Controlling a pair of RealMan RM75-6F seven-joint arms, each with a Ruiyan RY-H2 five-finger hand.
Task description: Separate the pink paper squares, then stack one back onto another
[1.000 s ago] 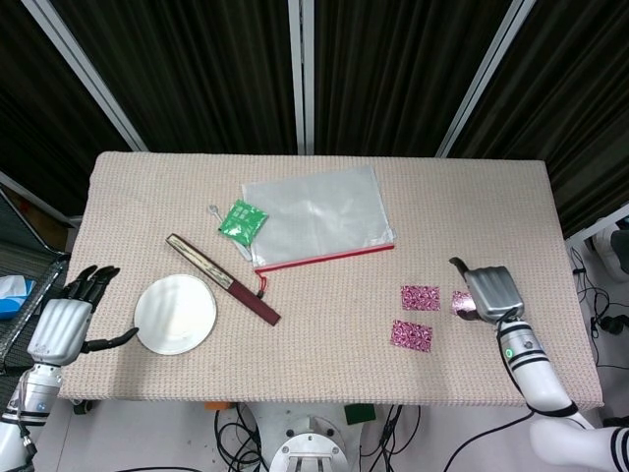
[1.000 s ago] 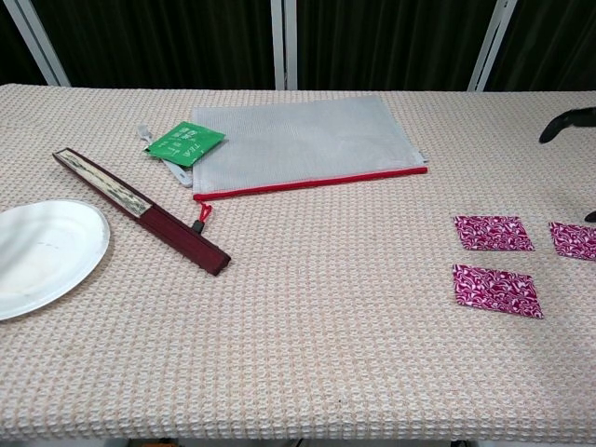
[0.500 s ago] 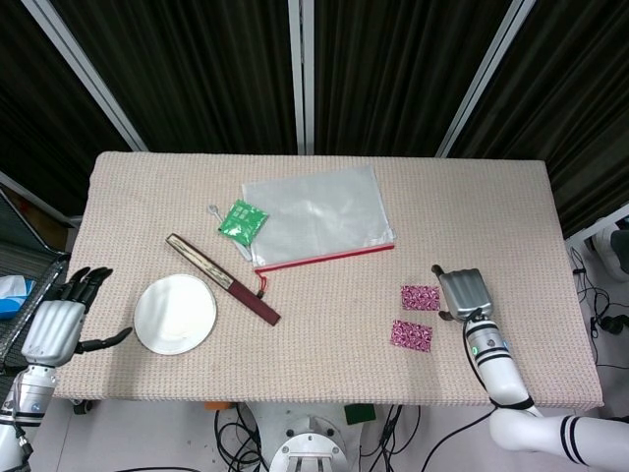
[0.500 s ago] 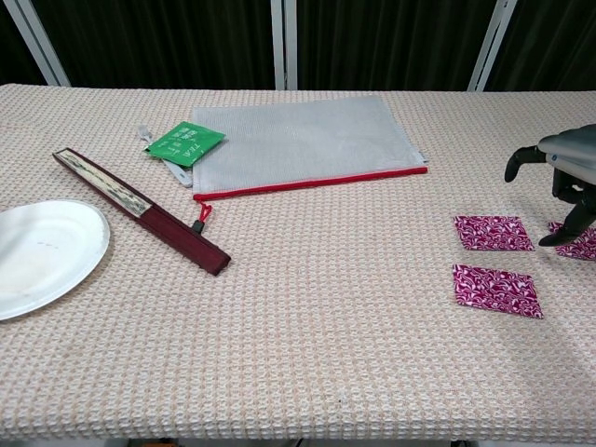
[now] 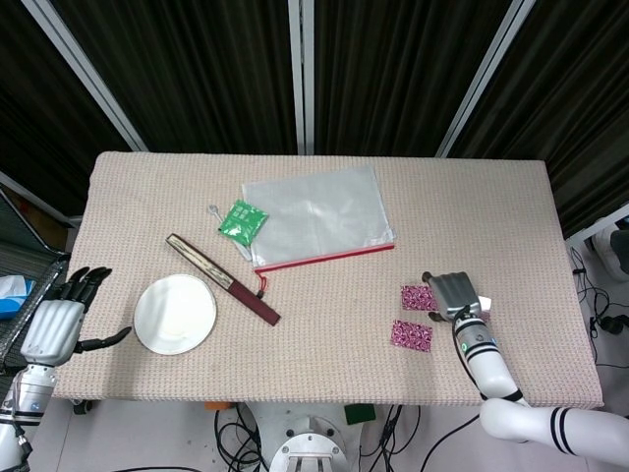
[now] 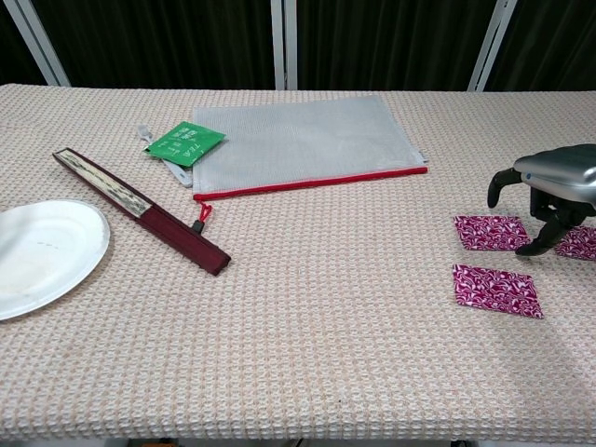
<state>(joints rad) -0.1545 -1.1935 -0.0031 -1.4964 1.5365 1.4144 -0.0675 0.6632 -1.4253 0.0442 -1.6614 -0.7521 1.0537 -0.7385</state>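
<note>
Listing what lies before you on the woven table cloth [image 6: 307,372]:

Right hand [image 6: 556,186]: it hovers low over the right part of the table, palm down, fingers curled downward. One dark fingertip [image 6: 533,248] touches the cloth at the right edge of the far pink paper square [image 6: 492,233]. From these views you cannot tell whether the hand grips anything.

Pink paper squares: three show in the chest view. The far one lies flat just left of your right hand. A near pink square [image 6: 496,290] lies flat in front of it, apart from it. A third pink square [image 6: 577,241] lies to the right, partly hidden behind the fingers. None rests on another.

Left hand [image 5: 59,317]: it sits off the left edge of the table in the head view, fingers spread, holding nothing.

Other items, all well apart from the squares:
- white paper plate [image 6: 37,254], at the left, near the front.
- folded fan [image 6: 140,210], dark red, lying diagonally just beside the plate.
- green packet [image 6: 184,142], further back, its corner overlapping the pouch.
- clear zip pouch [image 6: 303,142] with a red zipper edge, at the middle back.
</note>
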